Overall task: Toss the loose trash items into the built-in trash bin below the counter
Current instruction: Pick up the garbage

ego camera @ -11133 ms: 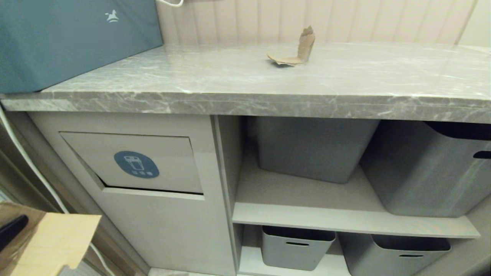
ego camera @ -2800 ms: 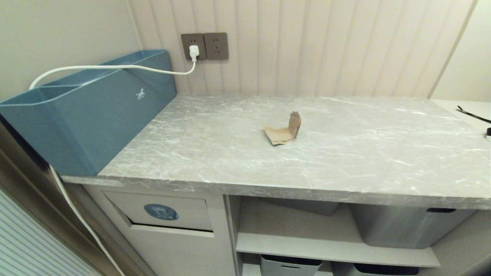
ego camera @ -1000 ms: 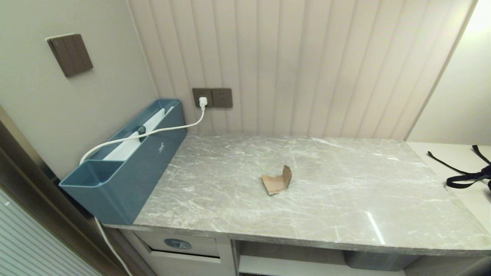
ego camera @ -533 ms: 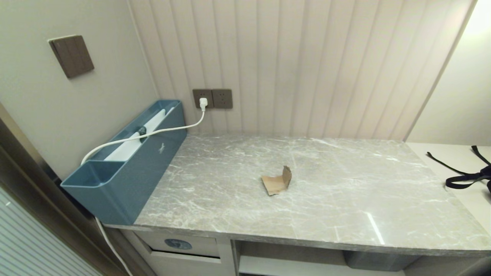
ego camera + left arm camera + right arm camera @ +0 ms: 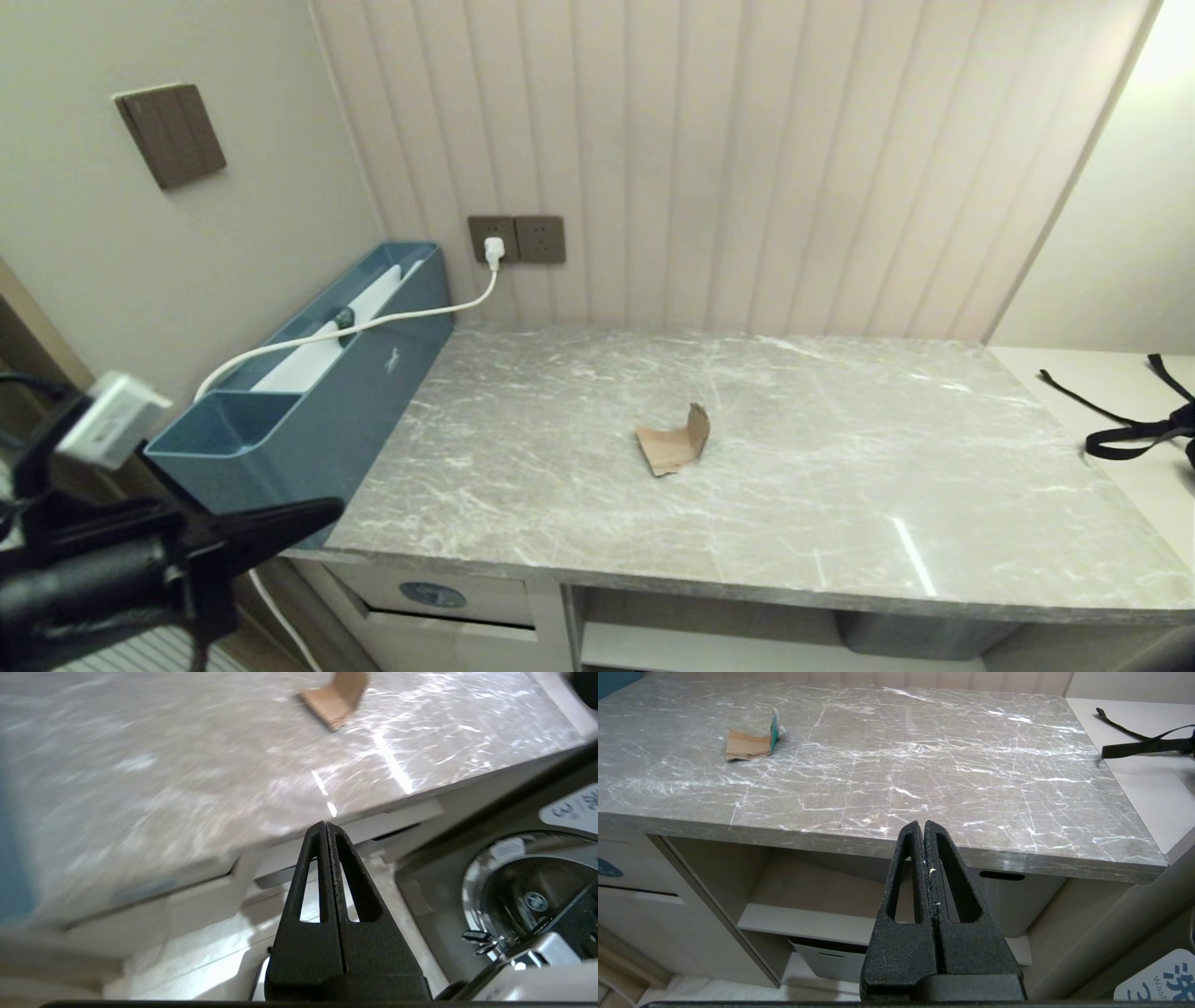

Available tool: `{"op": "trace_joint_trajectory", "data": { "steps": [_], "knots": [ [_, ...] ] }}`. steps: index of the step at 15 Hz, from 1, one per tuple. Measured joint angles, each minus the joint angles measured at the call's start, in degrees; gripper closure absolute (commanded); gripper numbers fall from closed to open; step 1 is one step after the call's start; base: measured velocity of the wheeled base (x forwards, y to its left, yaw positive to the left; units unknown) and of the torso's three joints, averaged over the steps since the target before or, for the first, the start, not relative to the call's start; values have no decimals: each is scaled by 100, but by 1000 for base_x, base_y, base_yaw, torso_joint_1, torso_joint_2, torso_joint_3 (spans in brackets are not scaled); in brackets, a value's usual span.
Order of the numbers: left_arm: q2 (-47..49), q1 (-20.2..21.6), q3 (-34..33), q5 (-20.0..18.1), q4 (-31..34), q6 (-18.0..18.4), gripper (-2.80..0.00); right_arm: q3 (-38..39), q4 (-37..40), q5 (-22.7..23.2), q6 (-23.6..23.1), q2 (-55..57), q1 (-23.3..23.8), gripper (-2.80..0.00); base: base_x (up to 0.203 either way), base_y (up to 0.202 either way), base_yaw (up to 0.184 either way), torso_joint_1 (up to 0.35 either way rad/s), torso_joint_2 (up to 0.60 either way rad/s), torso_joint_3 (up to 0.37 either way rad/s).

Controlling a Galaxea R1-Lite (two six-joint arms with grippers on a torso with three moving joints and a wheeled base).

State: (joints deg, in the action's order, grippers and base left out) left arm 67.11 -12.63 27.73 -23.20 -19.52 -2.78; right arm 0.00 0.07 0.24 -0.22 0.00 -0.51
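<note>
One bent scrap of light brown cardboard (image 5: 674,442) lies near the middle of the grey marble counter (image 5: 840,523); it also shows as the scrap (image 5: 334,700) and the scrap (image 5: 749,744) in the wrist views. The trash bin flap with its blue sticker (image 5: 432,595) sits under the counter's left end. My left gripper (image 5: 331,509) has come up at the lower left, shut and empty, its tip just off the counter's front left corner; the left gripper (image 5: 325,826) is far from the scrap. The right gripper (image 5: 923,826) hangs shut and empty in front of the counter edge.
A long blue-teal box (image 5: 308,392) with a white cable (image 5: 373,322) plugged into the wall socket (image 5: 495,241) stands along the counter's left side. Grey tubs (image 5: 1013,896) sit on shelves below. A black strap (image 5: 1139,429) lies on the white surface at right.
The left arm has risen into the head view at the lower left, its shut gripper now pointing toward the counter's corner. The scrap has not moved, but the camera has.
</note>
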Motion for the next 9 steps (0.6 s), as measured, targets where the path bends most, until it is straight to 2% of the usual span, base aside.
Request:
{"op": "trace_joint_trajectory", "data": {
  "steps": [4, 7, 9],
  "knots": [
    [2314, -1555, 1267, 231, -929, -416, 0, 0, 3, -2, 0, 0, 0, 0, 0, 0, 0, 0, 0, 0],
    [3592, -2130, 2289, 289, -1109, -570, 0, 0, 3, 0, 1, 0, 0, 0, 0, 0, 0, 0, 0, 0],
    [4344, -2280, 2931, 404, -1278, -603, 0, 0, 3, -2, 6, 0, 0, 0, 0, 0, 0, 0, 0, 0]
  ]
}}
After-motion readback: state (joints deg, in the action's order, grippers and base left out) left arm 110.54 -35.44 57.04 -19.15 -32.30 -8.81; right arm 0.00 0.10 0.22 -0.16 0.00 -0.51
